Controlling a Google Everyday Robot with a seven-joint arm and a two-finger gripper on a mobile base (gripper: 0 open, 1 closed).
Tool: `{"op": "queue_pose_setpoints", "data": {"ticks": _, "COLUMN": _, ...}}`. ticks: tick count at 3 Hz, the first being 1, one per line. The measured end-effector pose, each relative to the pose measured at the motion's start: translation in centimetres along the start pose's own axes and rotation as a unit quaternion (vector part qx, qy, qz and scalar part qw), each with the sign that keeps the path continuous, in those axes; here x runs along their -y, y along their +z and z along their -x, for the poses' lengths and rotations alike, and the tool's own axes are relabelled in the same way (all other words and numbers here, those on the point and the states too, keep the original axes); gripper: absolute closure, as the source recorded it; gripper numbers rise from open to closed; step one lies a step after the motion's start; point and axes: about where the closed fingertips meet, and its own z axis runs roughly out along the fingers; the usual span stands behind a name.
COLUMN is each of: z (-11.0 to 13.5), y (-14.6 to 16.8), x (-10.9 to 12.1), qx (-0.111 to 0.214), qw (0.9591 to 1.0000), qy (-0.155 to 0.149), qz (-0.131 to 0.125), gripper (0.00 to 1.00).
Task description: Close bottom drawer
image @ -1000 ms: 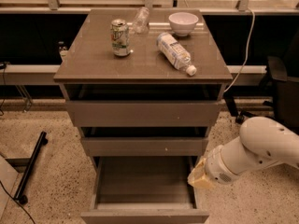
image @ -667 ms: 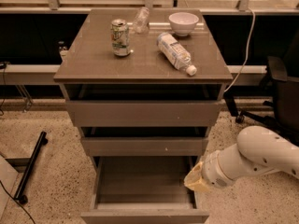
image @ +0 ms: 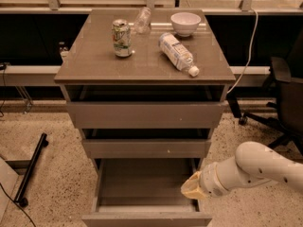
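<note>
The bottom drawer (image: 142,183) is the lowest of three grey-brown drawers and stands pulled far out, an empty shallow grey box with its flat front (image: 147,219) at the lower edge of the view. My gripper (image: 190,189) comes in from the right on a white arm (image: 258,167) and sits over the drawer's right side wall, near the front right corner. The middle drawer (image: 147,148) and the top drawer (image: 144,115) above it are each out a little.
On the cabinet top (image: 94,60) stand a green can (image: 122,38), a white bowl (image: 185,22), a lying plastic bottle (image: 177,53) and a clear bottle (image: 142,19). An office chair (image: 284,98) stands at right; a black bar (image: 31,169) lies on the floor at left.
My arm and gripper have moved down and to the left, from beside the drawer's right wall to over its front right corner. The drawers have not moved.
</note>
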Motion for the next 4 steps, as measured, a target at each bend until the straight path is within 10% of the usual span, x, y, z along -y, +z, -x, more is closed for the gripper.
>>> {"op": "queue_pose_setpoints", "data": {"ticks": 4, "z": -6.3, "y": 9.1, "x": 1.1, "qx": 0.055, "qw": 0.9953, "qy": 0.067, "qz": 0.044, "gripper": 1.00}}
